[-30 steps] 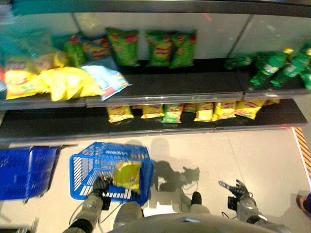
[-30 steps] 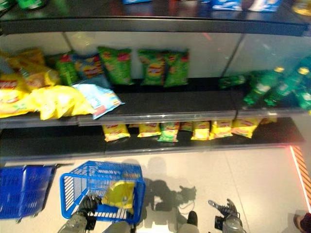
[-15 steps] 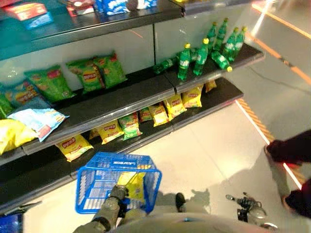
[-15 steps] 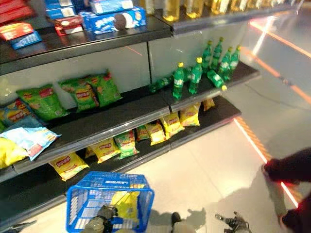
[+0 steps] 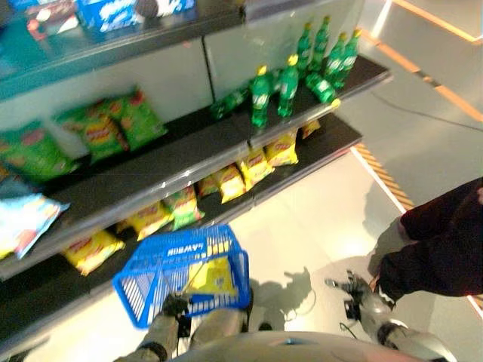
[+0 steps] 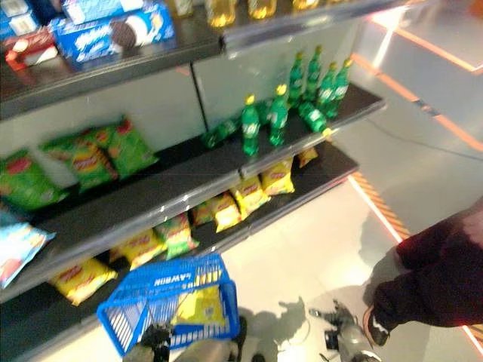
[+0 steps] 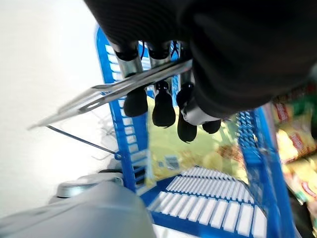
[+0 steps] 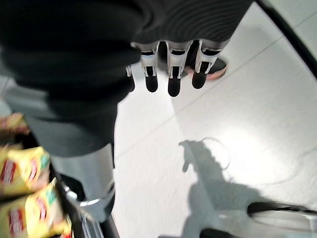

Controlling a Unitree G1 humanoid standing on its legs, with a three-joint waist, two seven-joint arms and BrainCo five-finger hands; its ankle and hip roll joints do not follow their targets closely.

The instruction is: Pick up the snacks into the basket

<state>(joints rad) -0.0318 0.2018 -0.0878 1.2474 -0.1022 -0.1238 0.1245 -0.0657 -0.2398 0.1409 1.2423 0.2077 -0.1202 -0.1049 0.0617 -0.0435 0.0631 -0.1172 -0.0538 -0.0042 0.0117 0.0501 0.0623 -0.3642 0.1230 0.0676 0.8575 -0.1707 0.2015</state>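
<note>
A: Both hands are showing; the left hand (image 7: 163, 94) is curling its fingers (image 7: 134, 101) round the grey metal handle (image 7: 114, 89) of the blue plastic wire-sided basket (image 5: 185, 271), gripping it.

B: And the right hand (image 8: 171, 64)?

A: It is hanging over the pale floor (image 5: 324, 219) with fingers (image 8: 171, 82) relaxed and straight, holding nothing.

B: Where is the snack lying?

A: A yellow crisp bag (image 5: 211, 277) is lying inside the basket. More yellow bags (image 5: 249, 166) are sitting on the lower dark shelf (image 5: 332, 143), green bags (image 6: 106, 154) and green bottles (image 6: 279, 113) above.

B: Anyone near?

A: A person's dark leg (image 5: 438, 249) is standing just beside the right hand.
</note>
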